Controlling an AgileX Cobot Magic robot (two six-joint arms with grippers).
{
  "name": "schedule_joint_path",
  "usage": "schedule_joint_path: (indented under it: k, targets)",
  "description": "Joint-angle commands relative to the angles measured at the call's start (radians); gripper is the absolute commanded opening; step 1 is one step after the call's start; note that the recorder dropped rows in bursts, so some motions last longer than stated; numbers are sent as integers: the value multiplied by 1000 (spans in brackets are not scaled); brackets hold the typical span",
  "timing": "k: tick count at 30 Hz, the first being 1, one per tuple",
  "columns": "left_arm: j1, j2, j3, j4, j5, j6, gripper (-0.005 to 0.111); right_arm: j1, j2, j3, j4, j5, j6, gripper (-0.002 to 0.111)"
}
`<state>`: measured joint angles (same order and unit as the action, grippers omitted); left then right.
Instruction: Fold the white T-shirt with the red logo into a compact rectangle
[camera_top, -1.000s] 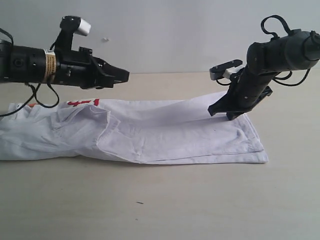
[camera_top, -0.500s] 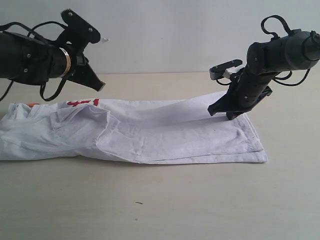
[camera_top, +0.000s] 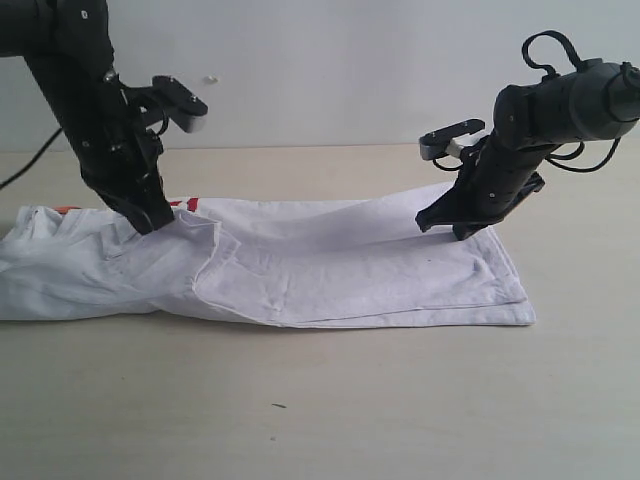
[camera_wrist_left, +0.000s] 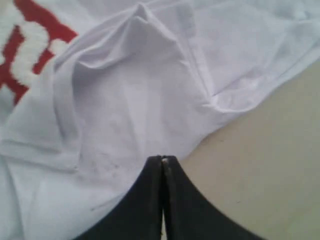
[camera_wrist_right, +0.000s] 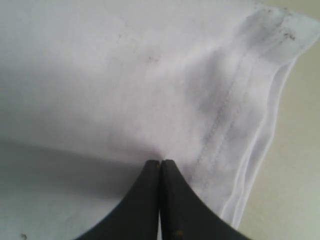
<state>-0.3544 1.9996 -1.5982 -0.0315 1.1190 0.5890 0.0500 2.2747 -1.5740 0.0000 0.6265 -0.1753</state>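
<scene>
The white T-shirt (camera_top: 330, 265) lies as a long folded band across the table, its hem end at the right. A small piece of the red logo (camera_top: 186, 204) shows at the band's far edge; the left wrist view shows it with fuzzy white letters (camera_wrist_left: 25, 50). My left gripper (camera_top: 160, 222) points steeply down, shut, its tips (camera_wrist_left: 162, 157) in the air above the cloth (camera_wrist_left: 130, 100) near the logo. My right gripper (camera_top: 458, 232) is shut on the shirt's far edge near the hem (camera_wrist_right: 160, 161), and the cloth (camera_wrist_right: 125, 75) rises toward it.
The beige table (camera_top: 350, 410) runs wide in front of the shirt and to its right. A pale wall stands close behind. An orange neck tag (camera_top: 63, 209) peeks out at the shirt's left end.
The left arm has swung from level above the shirt to steeply downward, bringing its shut tips lower, still in the air above the cloth. The right arm and the shirt have not moved.
</scene>
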Motion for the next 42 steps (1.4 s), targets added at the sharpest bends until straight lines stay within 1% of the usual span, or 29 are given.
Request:
schedule_joint_path:
  k: [1,3,6,8,10,14,16,18,21,24,27,30,31,33,34,35,37,39,40,42]
  targets:
    - [3,31,66,-39,-117,32,0,-3,28,11,0,24,-6,0]
    - [3,54,87,-39,-185,30,0,-3,28,11,0,22,-6,0]
    - [3,96,91,-37,-249,21,0,-3,28,11,0,14,-6,0]
    - [7,117,91,-16,-295,-19,0,-3,28,11,0,14,-6,0]
    - [7,134,91,71,-348,-116,0,-3,28,11,0,14,-6,0]
    - [7,161,91,380,-384,-357,0,-3,28,11,0,4,-6,0]
    - [7,171,91,481,-415,-483,0,-3,28,11,0,-1,-6,0]
    - [7,173,91,510,-462,-540,0,-3,28,11,0,-3,-6,0]
    - [4,173,89,510,-557,-548,0,-3,28,11,0,-3,-6,0]
    - [4,173,82,531,-620,-603,0,-3,28,11,0,-10,-6,0]
    - [4,174,80,671,-635,-710,0,-3,28,11,0,-14,-6,0]
    - [4,174,80,792,-602,-815,0,-3,28,11,0,-15,-6,0]
    - [4,174,80,812,-592,-842,0,-3,28,11,0,-15,-6,0]
    - [4,169,80,796,-588,-865,0,-3,28,11,0,-15,-6,0]
    - [6,162,80,759,-594,-865,0,-3,28,11,0,-15,-6,0]
    - [9,150,82,709,-610,-865,0,-3,28,11,0,-15,-6,0]
    - [15,115,105,562,-697,-829,0,-3,28,11,0,-15,-6,0]
    - [17,82,131,399,-762,-690,0,-3,28,11,0,-15,-6,0]
    - [17,67,138,304,-767,-589,0,-3,28,11,0,-14,-6,0]
    - [17,60,140,144,-702,-390,0,-3,24,-1,0,2,-6,0]
